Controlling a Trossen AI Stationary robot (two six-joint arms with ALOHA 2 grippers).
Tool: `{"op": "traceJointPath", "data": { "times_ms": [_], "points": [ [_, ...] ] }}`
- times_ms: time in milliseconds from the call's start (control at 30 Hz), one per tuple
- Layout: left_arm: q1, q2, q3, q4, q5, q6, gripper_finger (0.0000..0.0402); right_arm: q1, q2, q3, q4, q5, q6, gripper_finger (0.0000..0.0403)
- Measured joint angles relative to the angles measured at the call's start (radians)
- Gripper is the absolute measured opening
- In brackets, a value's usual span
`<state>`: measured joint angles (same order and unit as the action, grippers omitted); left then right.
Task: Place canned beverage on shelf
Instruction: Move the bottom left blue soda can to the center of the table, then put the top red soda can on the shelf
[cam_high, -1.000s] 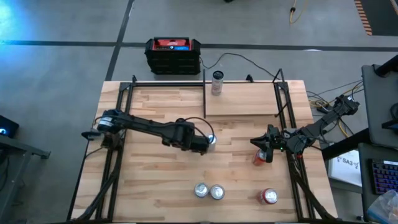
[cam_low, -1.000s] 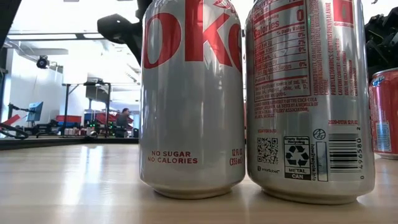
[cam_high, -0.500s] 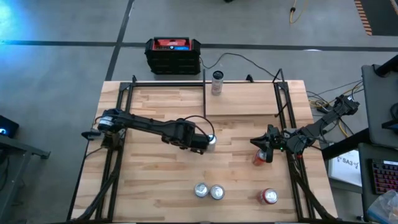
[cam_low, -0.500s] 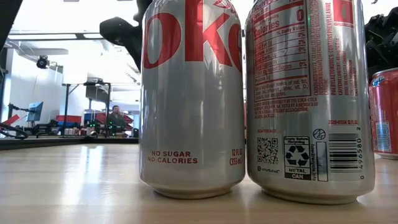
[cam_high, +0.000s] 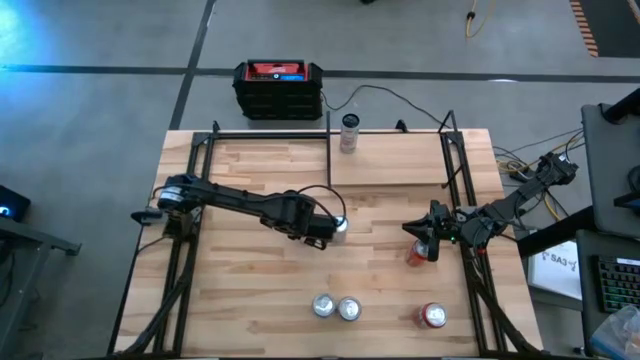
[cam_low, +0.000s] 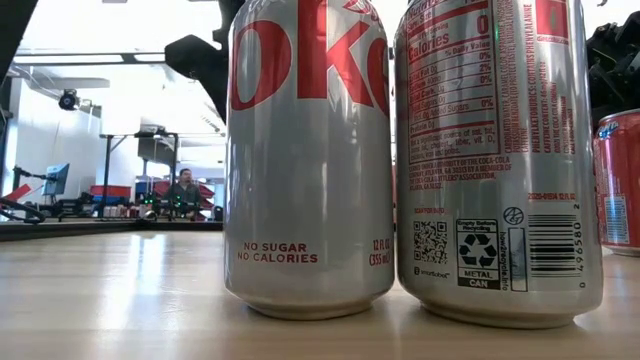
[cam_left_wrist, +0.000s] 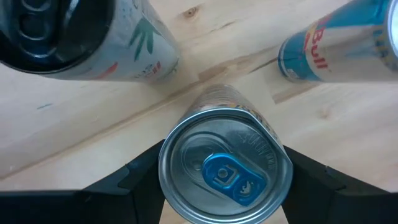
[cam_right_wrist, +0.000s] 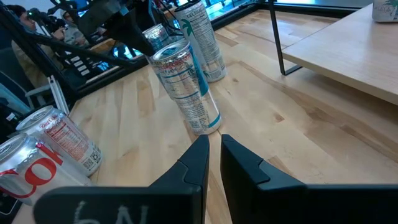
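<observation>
Both grippers closed: left gripper (cam_left_wrist: 221, 180) clamped around a blue-tabbed can (cam_left_wrist: 225, 171), right gripper (cam_right_wrist: 212, 149) empty.

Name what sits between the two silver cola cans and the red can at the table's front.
Nothing: the high view shows bare wooden tabletop between silver cola cans and red can.

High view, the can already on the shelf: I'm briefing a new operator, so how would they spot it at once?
Find the raised light wood shelf edged with black rods at the table's far right. At its far left corner stands one upright pale can with a silver top. It is the only one on the shelf; the rest, like the silver pair, stand on the lower tabletop.
</observation>
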<state>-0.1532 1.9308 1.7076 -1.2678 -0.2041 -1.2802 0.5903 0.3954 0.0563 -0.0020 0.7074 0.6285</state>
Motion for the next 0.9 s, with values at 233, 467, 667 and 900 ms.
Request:
{"op": "traceJointPath", "data": {
  "times_ms": [233, 467, 667, 900],
  "points": [
    [0.0, 0.0, -0.032, 0.024, 0.032, 0.034, 0.0231, 0.0, 0.0, 0.0, 0.0, 0.0, 0.0, 0.0029],
    [0.0, 0.0, -0.035, 0.03, 0.04, 0.018, 0.0233, 0.0, 0.0, 0.0, 0.0, 0.0, 0.0, 0.0029],
    [0.0, 0.0, -0.035, 0.035, 0.041, -0.017, 0.0273, 0.0, 0.0, 0.0, 0.0, 0.0, 0.0, 0.0029],
    [0.0, 0.0, -0.035, 0.035, 0.057, -0.069, 0.0337, 0.0, 0.0, 0.0, 0.0, 0.0, 0.0, 0.0029]
  ]
}}
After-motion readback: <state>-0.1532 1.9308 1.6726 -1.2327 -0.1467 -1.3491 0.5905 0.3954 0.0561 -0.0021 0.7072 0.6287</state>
